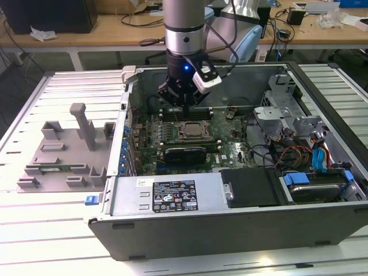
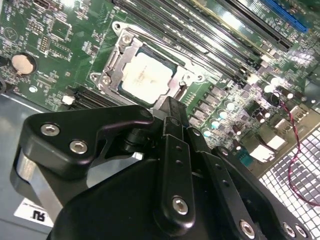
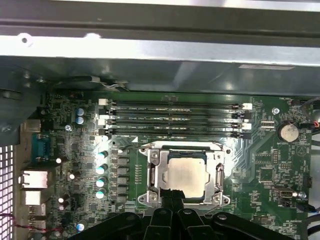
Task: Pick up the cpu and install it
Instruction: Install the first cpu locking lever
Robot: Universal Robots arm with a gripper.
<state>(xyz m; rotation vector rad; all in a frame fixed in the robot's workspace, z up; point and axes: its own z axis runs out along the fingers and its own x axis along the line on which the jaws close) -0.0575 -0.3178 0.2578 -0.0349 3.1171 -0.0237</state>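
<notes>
1. Exterior view's left: grey parts tray (image 1: pixel 57 155) sits on the slatted table (image 1: pixel 46 241), just beside the open computer case (image 1: pixel 172 198).
2. Centre: the arm reaches down into the case. The gripper (image 1: pixel 187 106) hangs over the motherboard (image 1: pixel 230 146), approx. above the socket area.
3. The cpu (image 3: pixel 187 175) (image 2: pixel 145 77) lies flat inside the socket frame (image 3: pixel 155 172) (image 2: pixel 112 75), silver top up and metal rim on all 4 sides. It isn't in the gripper. The 4 memory slots (image 3: pixel 172 117) run just beside the frame.
4. Jaws: both wrist views show the 2 fingers pressed together or v. nearly so, w/ nothing between them. The tips (image 3: pixel 173 192) (image 2: pixel 170 102) sit low at 1 edge of the cpu. Can't tell if they touch it.
5. Judgement: placement looks done and the step in hand is seating/checking. To do it well:
   - chip should sit level, w/ an even gap to the frame all round
   - no sideways push, since socket contacts bend easily
   - any contact should be light, straight down, on the metal top only
   - keep the fingers off the frame's rim
6. Exterior view's right: drive cage (image 1: pixel 282 103) and bundled cables (image 1: pixel 319 152) are well apart from the gripper, so no snag risk there.
</notes>
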